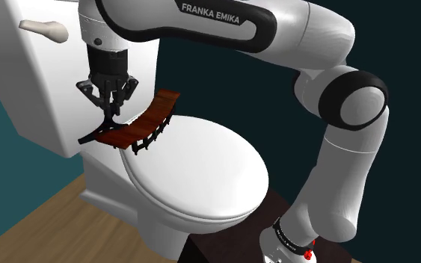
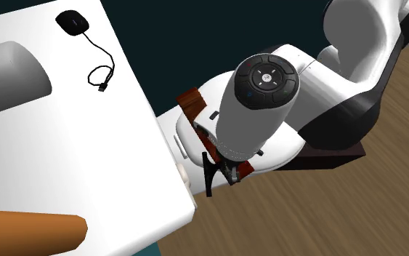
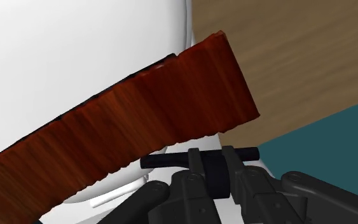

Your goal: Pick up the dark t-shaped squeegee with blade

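Wrist view: gripper [image 3: 214, 170] clasps black T-shaped squeegee [image 3: 171, 161] near wood-grained slat [image 3: 126, 127].

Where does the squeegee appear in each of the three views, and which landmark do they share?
Shoulder view: squeegee left of centre, under the tool.
Second exterior view: squeegee near centre, partly behind the arm.
Wrist view: squeegee, a black T-shape between the gripper fingers, below the middle.
Shared landmark: the white toilet.
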Available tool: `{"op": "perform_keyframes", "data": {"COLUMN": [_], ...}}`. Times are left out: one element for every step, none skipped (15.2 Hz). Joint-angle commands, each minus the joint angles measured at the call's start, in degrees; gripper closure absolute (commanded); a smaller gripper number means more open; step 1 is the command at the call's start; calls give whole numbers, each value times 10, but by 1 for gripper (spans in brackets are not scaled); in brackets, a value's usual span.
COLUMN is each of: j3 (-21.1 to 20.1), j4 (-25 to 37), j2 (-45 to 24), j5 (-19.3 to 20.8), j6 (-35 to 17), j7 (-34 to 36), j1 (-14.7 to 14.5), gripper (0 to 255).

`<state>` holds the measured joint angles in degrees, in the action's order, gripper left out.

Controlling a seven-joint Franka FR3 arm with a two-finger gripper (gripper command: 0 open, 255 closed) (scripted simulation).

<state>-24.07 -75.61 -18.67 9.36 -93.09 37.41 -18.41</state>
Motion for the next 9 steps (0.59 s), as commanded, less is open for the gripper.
{"op": "perform_keyframes", "data": {"j3": [0,0,-1,-1,-1,-1,-1,-1,-1], "j4": [20,32,43,56,68,82,96,98,97], "j2": [-4,-7,-10,-13,-16,-20,-24,-24,-24], "j5": [2,3,4,5,6,8,10,10,10], "j6": [16,25,34,44,53,63,73,75,75], "j7": [0,0,0,0,0,0,0,0,0], "j1": [-3,-5,-6,-8,-10,-12,-15,-15,-15], "gripper": [255,255,255,255,255,255,255,255,255]}}
